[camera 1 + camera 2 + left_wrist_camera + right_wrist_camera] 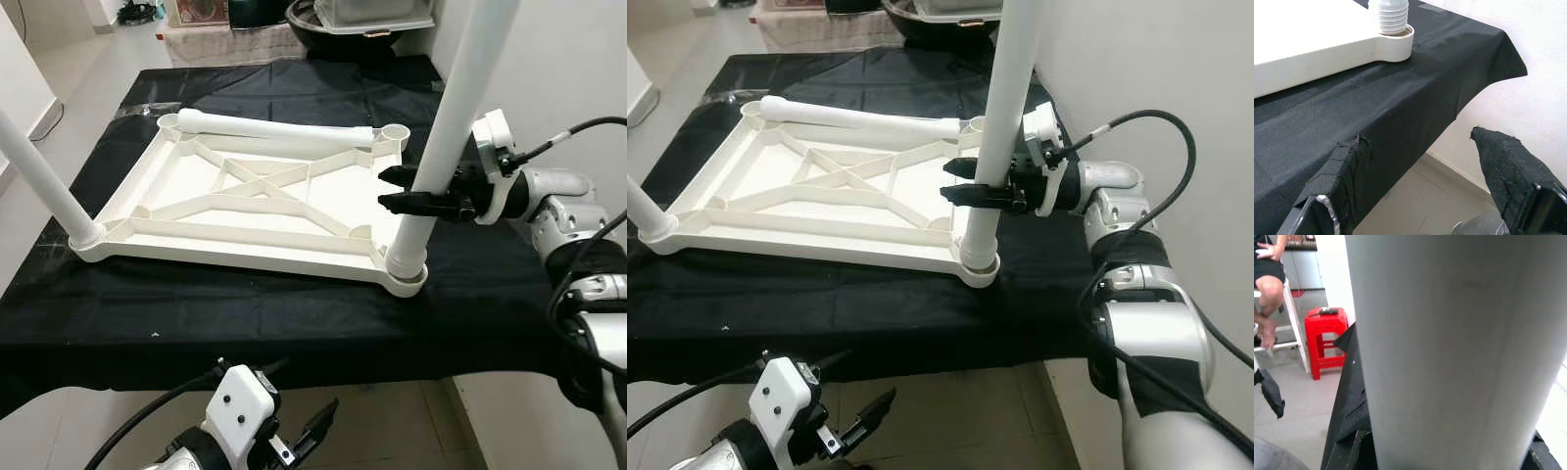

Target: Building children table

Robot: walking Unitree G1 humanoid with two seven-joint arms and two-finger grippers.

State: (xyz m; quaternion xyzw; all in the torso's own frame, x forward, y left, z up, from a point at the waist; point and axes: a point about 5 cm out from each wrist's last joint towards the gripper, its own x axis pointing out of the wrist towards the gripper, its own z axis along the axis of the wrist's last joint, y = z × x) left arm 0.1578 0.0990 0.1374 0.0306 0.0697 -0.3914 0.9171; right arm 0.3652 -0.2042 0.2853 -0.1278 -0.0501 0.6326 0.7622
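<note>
White tabletop [245,196] lies underside-up on the black-cloth table [245,323], ribs showing. Near right corner socket has a white leg [446,127] standing upright in it. Near left corner also has a leg [44,181] seated, leaning outward in the eye view. A third leg [284,127] lies loose along the far edge of the tabletop.

Right gripper [407,189] comes in from the right, black fingers closed around the upright right leg just above the socket; right wrist view has the leg close up between them.

Left gripper [1420,181] hangs low in front of the near table edge, fingers spread, holding nothing.

Background in the right wrist view: red stool [1327,340], and a seated person's leg [1268,298].
</note>
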